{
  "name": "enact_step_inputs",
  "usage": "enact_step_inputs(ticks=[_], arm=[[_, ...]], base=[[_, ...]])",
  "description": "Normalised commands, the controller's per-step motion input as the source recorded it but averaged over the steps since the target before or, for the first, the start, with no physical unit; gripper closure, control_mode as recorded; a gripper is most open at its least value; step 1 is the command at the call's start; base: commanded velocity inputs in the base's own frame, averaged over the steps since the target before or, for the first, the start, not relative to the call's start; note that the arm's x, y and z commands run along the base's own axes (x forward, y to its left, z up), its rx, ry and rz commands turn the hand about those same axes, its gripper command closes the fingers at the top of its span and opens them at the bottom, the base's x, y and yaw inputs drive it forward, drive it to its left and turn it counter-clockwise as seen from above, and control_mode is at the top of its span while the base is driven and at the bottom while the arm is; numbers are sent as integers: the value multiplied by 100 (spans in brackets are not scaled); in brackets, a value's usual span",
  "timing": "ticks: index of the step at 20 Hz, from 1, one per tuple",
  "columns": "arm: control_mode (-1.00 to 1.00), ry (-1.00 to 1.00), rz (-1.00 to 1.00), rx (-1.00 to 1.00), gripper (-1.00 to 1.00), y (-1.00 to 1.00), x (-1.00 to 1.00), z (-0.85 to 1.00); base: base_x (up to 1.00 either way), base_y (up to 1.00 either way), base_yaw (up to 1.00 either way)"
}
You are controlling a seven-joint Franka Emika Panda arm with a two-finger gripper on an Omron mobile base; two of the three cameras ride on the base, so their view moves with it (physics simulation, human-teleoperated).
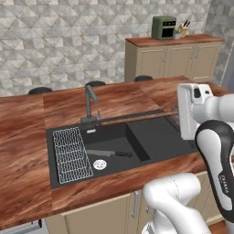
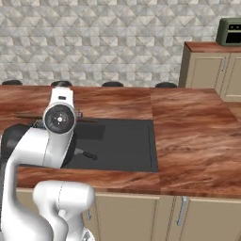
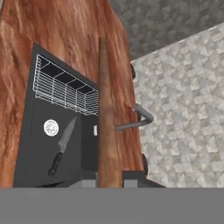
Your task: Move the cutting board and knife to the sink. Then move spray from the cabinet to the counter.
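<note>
Straight ahead of the hand (image 3: 109,183), clenched on its near end, the cutting board (image 3: 105,118) runs lengthwise over the sink (image 3: 30,166), knife (image 3: 63,144) below.

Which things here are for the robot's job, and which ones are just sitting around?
For the job:
cutting board, clamped edge-on in the gripper above the sink
knife, lying in the sink
counter

Just sitting around:
faucet
wire rack
green toaster oven
</note>
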Motion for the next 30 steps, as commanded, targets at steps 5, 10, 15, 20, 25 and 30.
enact_step_inputs(ticks=[5,10,15,20,25,30], arm=[[-100,-4,3,-29,100,-33,1,-14],[-100,0,4,-38,100,-14,19,-36],[-100,-3,10,-19,100,19,27,-34],[-100,-7,11,6,100,30,35,-23],[-100,-12,15,16,100,21,33,-53],[-100,-43,11,-11,100,25,11,-19]], base=[[0,0,0],[0,0,0],[0,0,0],[0,0,0],[0,0,0],[0,0,0]])
